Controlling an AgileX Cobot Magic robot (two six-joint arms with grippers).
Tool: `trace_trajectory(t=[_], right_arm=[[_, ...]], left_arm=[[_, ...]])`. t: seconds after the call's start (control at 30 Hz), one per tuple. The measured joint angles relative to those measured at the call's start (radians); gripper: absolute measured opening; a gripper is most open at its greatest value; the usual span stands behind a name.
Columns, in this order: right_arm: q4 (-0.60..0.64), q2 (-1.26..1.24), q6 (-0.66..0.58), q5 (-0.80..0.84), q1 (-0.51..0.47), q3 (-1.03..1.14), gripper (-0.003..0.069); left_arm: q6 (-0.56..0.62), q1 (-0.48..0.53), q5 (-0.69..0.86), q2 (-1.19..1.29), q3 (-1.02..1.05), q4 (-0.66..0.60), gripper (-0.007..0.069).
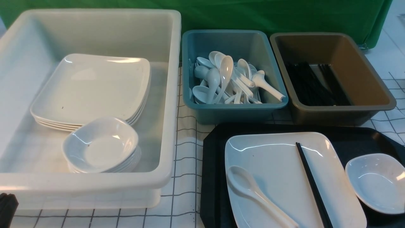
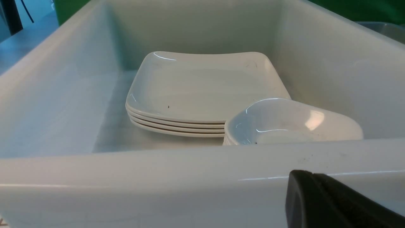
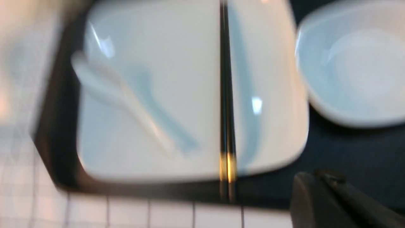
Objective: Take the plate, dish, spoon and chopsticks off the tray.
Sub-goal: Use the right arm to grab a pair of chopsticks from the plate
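Front view shows that nothing is off the tray [image 1: 212, 177] yet. The plate [image 1: 278, 158] lies on it, and the spoon [image 1: 253, 190] and the chopsticks [image 1: 311, 183] lie on the plate. The dish [image 1: 376, 182] sits on the tray just beside the plate, on the right. All four things are left to move.

The left gripper [image 2: 313, 190] is closed and holds nothing. It sits about level with the rim, just outside the near wall of the white tub [image 2: 158, 177]. The right gripper [image 3: 322, 196] is closed and empty too. It hangs over the tray's near edge, close to the chopsticks' ends.
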Motion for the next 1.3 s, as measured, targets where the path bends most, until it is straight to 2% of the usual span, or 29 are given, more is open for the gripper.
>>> trace_trajectory(t=[0.07,0.13,0.27,0.3,0.33,0.4,0.47,0.5,0.53,0.6,0.8,1.0,1.07,1.1,1.2,1.23,1.27,1.3], right_arm=[[0.042,0.138,-0.085,0.029,0.000,-0.005,0.0053],[0.111,0.264,-0.171,0.040,0.000,-0.013,0.0106],[0.161,0.440,-0.264,0.040,0.044,-0.063,0.0293],[0.161,0.447,-0.266,0.039,0.044,-0.067,0.0314],[0.155,0.498,-0.273,0.032,0.077,-0.097,0.0380],[0.135,0.535,-0.264,0.028,0.113,-0.122,0.0407],[0.046,0.590,-0.177,0.013,0.187,-0.179,0.0422],[0.026,0.594,-0.168,0.012,0.193,-0.183,0.0423],[-0.062,0.634,-0.082,0.001,0.257,-0.221,0.0427],[-0.141,0.679,0.001,-0.002,0.303,-0.259,0.0437],[-0.193,0.797,0.079,-0.030,0.350,-0.316,0.0475],[-0.204,0.889,0.091,-0.072,0.350,-0.318,0.0472],[-0.204,0.902,0.091,-0.075,0.350,-0.318,0.0442],[-0.204,0.907,0.091,-0.076,0.350,-0.318,0.0420],[-0.204,0.911,0.092,-0.071,0.350,-0.319,0.0286],[-0.204,0.911,0.092,-0.069,0.350,-0.321,0.0274],[-0.205,0.911,0.092,-0.053,0.350,-0.323,0.0184],[-0.205,0.911,0.092,-0.043,0.350,-0.325,0.0166]], left_arm=[[0.000,0.000,0.000,0.000,0.000,0.000,0.0005],[0.000,0.000,0.000,0.000,0.000,0.000,0.0005],[0.000,0.000,0.000,0.000,0.000,0.000,0.0005],[0.000,0.000,0.000,0.000,0.000,0.000,0.0005],[0.000,0.000,0.000,0.000,0.000,0.000,0.0005],[0.000,0.000,0.000,0.000,0.000,0.000,0.0005],[0.000,0.000,0.000,0.000,0.000,0.000,0.0005],[0.000,0.000,0.000,0.000,0.000,0.000,0.0005],[0.000,0.000,0.000,0.000,0.000,0.000,0.0005],[0.000,0.000,0.000,0.000,0.000,0.000,0.0005],[0.000,0.000,0.000,0.000,0.000,0.000,0.0005],[0.000,0.000,0.000,0.000,0.000,0.000,0.0005],[0.000,0.000,0.000,0.000,0.000,0.000,0.0005],[0.000,0.000,0.000,0.000,0.000,0.000,0.0005],[0.000,0.000,0.000,0.000,0.000,0.000,0.0005],[0.000,0.000,0.000,0.000,0.000,0.000,0.0005],[0.000,0.000,0.000,0.000,0.000,0.000,0.0005],[0.000,0.000,0.000,0.000,0.000,0.000,0.0005]])
